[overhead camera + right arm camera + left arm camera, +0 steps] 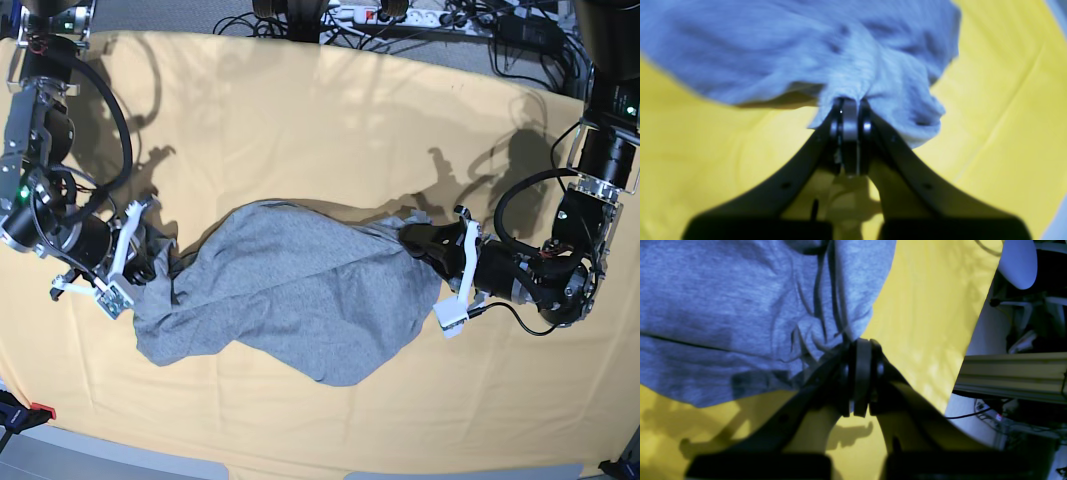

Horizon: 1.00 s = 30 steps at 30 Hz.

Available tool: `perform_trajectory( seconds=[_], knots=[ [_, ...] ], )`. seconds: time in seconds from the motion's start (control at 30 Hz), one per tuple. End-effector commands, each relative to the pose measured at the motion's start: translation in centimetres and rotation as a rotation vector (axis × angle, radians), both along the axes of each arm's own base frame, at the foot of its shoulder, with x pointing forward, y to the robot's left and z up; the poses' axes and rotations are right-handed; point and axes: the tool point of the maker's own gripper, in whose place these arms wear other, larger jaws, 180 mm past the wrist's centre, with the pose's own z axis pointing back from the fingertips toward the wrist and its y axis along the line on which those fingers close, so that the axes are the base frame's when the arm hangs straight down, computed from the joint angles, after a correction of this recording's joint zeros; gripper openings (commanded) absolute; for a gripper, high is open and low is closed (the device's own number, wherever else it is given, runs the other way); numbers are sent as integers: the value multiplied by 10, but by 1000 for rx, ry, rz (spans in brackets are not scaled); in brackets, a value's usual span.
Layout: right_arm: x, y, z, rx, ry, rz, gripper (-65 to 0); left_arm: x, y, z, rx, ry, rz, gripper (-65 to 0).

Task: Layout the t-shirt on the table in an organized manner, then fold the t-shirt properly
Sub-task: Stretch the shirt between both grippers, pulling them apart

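Grey cotton, the t-shirt [290, 295], is sagging between the left gripper [860, 350] and right gripper [850, 106], both clamping its edges; spreading it calls for pulling evenly apart.

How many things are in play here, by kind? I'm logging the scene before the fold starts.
T-shirt: 1, the grey t-shirt, bunched between the arms.
Grippers: 2, the left gripper and the right gripper, each shut on the shirt's edge.
Table: 1, the yellow-draped table.
Total: 4
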Motion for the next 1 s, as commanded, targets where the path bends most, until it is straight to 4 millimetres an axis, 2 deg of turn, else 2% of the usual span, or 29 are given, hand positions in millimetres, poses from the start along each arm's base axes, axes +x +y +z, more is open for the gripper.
perform_trajectory(
  seconds=[0.0, 0.27, 0.63, 0.8, 0.97],
  knots=[
    [0, -8, 14, -40, -43, 5, -650, 11, 0, 21, -37, -50, 8, -650],
    [-34, -39, 13, -239, 5, 17, -650, 0, 0, 41, -6, -140, -62, -650],
    [-50, -99, 25, -504, 79, -22, -650, -15, 49, 58, 151, -219, -72, -650],
    [-56, -111, 31, -567, 113, 4, -650, -22, 64, 63, 207, -237, -76, -650],
    [-77, -108, 23, -592, 212, 109, -650, -32, 62, 71, 230, -276, -122, -650]
  ],
)
